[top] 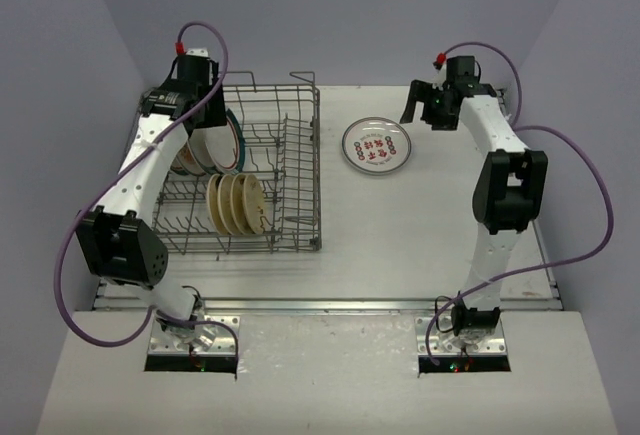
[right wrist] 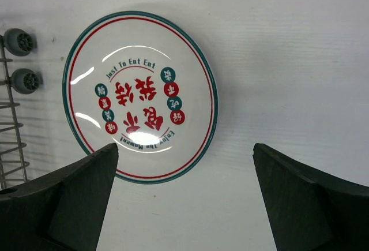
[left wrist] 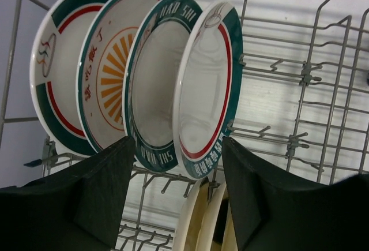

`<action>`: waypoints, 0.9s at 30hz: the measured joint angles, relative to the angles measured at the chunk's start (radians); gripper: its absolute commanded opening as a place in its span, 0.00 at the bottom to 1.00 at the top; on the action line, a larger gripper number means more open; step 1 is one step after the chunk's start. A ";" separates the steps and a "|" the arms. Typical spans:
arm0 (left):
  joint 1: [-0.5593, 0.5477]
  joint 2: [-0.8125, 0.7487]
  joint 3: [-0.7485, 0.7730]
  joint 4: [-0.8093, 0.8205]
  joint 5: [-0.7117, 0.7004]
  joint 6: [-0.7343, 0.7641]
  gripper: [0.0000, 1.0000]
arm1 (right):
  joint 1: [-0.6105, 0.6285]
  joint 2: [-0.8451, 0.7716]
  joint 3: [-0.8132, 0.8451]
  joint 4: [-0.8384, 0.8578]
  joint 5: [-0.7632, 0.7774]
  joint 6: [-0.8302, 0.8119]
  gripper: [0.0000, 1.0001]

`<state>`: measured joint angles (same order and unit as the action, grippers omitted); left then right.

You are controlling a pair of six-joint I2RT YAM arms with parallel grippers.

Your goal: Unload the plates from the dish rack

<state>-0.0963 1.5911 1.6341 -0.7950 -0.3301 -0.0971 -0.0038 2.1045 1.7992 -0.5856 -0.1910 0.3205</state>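
The grey wire dish rack stands on the left of the table. Several white plates with green-and-red rims stand upright at its back left, and several tan plates stand in front of them. My left gripper hovers over the white plates. In the left wrist view it is open, its jaws on either side of the lower edge of the nearest banded plate, not touching it; the sunburst plate stands behind. Another banded plate lies flat on the table. My right gripper is open and empty well above the table, to the right of that plate.
Rack wires and tines surround the left gripper, with tan plate rims below it. The rack's edge and two round feet show at the left of the right wrist view. White tabletop lies right of the rack.
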 measured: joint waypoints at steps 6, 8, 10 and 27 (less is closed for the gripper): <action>0.000 0.069 0.000 -0.018 -0.010 -0.014 0.57 | 0.000 -0.145 -0.027 0.011 0.065 -0.008 0.99; 0.000 0.092 0.000 -0.019 -0.015 -0.025 0.55 | -0.001 -0.170 -0.037 0.014 0.080 -0.005 0.99; 0.001 0.113 0.000 -0.019 -0.017 -0.040 0.52 | -0.001 -0.180 -0.043 0.011 0.088 0.001 0.99; 0.021 0.184 0.014 -0.053 -0.009 -0.106 0.00 | -0.001 -0.277 -0.116 -0.048 0.019 0.106 0.99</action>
<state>-0.0749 1.7756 1.6479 -0.8476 -0.3392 -0.2029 -0.0048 1.8276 1.6832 -0.6332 -0.1720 0.4264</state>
